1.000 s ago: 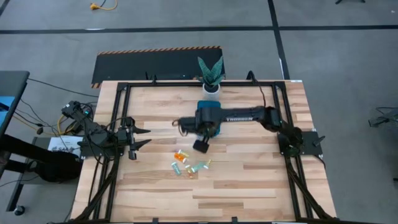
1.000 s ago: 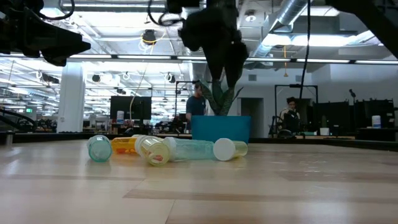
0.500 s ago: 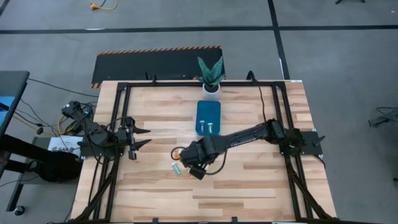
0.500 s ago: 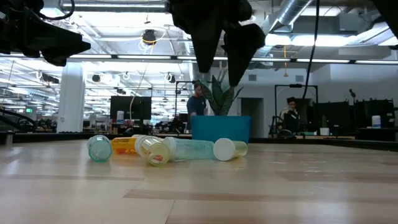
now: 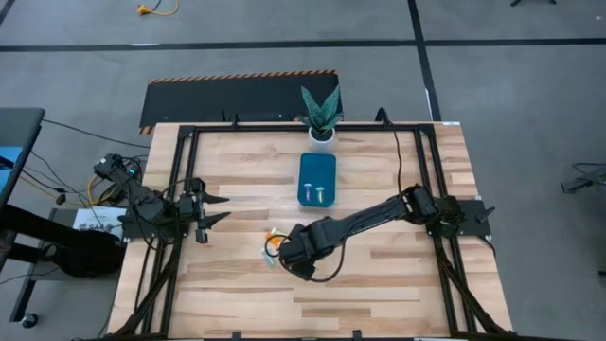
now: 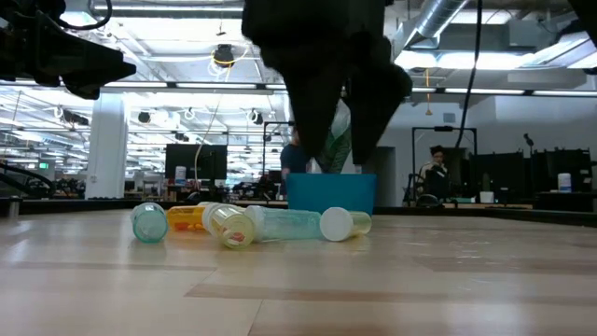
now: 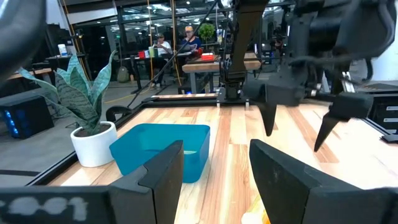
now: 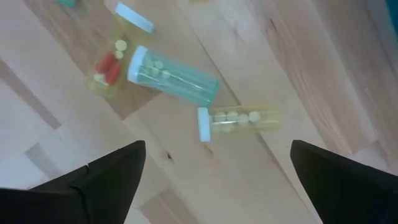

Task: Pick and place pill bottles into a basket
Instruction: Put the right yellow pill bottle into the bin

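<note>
Potted plant [image 5: 320, 116] sits just behind the basket [image 5: 317, 179], which has two bottles in it. The rest of the pill bottles [image 6: 244, 224] lie loose on the table [image 5: 398, 275], in front of the basket. Right end effector [image 5: 284, 251] hangs over that pile, fingers spread wide, nothing held. It's dropped lower since a second ago. Left end effector [image 5: 216, 209] is parked well off to the basket's left, fingers partly apart, empty.

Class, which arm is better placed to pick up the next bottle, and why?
Right. The right gripper hangs open just above the bottles on the table, while the left gripper waits at the left edge, away from them.
</note>
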Robot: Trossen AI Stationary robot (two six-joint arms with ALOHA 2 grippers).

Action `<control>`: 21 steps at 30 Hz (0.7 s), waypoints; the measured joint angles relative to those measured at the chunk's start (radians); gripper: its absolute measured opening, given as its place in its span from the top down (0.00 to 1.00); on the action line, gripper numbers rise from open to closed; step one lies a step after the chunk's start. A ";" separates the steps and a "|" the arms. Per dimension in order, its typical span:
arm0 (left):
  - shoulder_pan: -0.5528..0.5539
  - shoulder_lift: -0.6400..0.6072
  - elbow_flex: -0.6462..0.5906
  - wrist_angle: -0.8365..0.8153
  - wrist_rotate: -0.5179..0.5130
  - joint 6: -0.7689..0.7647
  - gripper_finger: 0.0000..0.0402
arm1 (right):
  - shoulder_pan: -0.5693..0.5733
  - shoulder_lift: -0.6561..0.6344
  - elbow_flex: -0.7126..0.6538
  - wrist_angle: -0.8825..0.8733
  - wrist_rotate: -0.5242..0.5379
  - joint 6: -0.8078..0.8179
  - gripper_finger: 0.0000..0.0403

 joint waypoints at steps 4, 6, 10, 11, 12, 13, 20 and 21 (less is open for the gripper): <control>0.000 0.000 0.000 0.000 0.000 0.000 0.56 | 0.002 0.000 -0.014 0.015 0.001 0.002 0.01; 0.000 0.000 0.000 0.000 0.000 0.000 0.56 | 0.002 0.000 -0.017 0.015 0.001 0.002 0.01; 0.000 0.000 0.000 0.000 0.000 0.000 0.56 | 0.002 0.000 -0.017 0.019 0.002 0.002 0.01; 0.000 0.000 0.000 0.000 0.000 0.000 0.56 | 0.002 0.000 -0.017 0.019 0.002 0.001 0.01; 0.000 0.000 0.000 0.000 0.000 0.000 0.56 | 0.002 0.000 -0.017 0.019 0.002 -0.001 0.01; 0.000 0.000 0.000 0.000 0.000 0.000 0.56 | 0.002 0.000 -0.017 0.019 0.002 -0.004 0.01; 0.000 0.000 0.000 0.000 0.000 0.000 0.56 | 0.005 0.000 -0.023 0.013 0.048 -0.008 0.01; 0.000 0.000 0.000 0.000 0.000 0.000 0.56 | 0.005 0.000 -0.023 0.014 0.048 -0.008 0.01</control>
